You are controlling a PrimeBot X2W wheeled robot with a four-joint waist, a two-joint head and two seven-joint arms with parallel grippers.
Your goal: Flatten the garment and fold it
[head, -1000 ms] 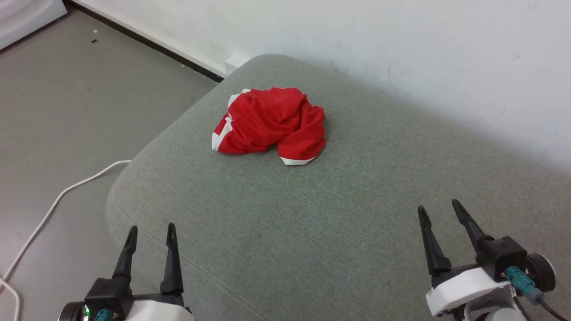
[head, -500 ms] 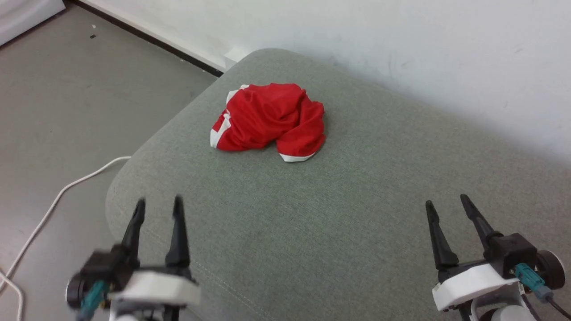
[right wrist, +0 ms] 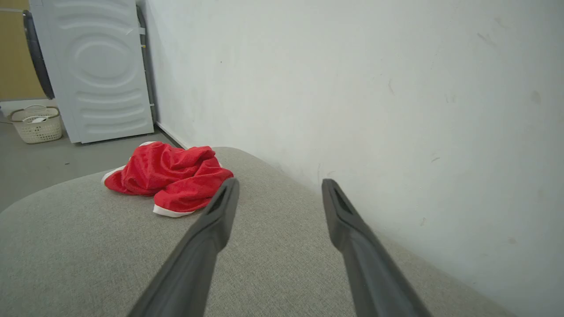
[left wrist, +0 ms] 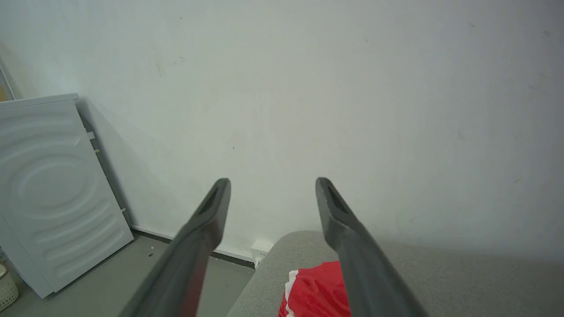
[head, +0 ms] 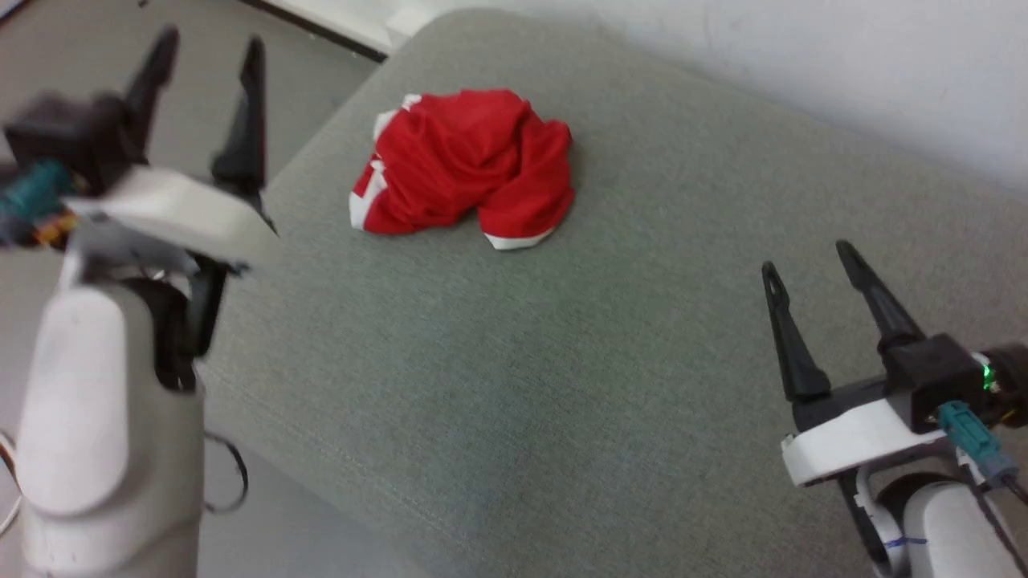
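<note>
Here the crumpled red thin-fabric shorts with white trim [head: 462, 164] lie near the far-left corner of the grey upholstered cushion [head: 522, 361]. The left gripper [head: 212, 38] and right gripper [head: 805, 255] hover clear of them, jaws apart and empty.

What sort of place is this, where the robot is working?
Probably a home-style laundry corner: a white appliance that looks like a washing machine, a pale woven basket beside it, and crumpled red shorts lying on a grey upholstered seat.
</note>
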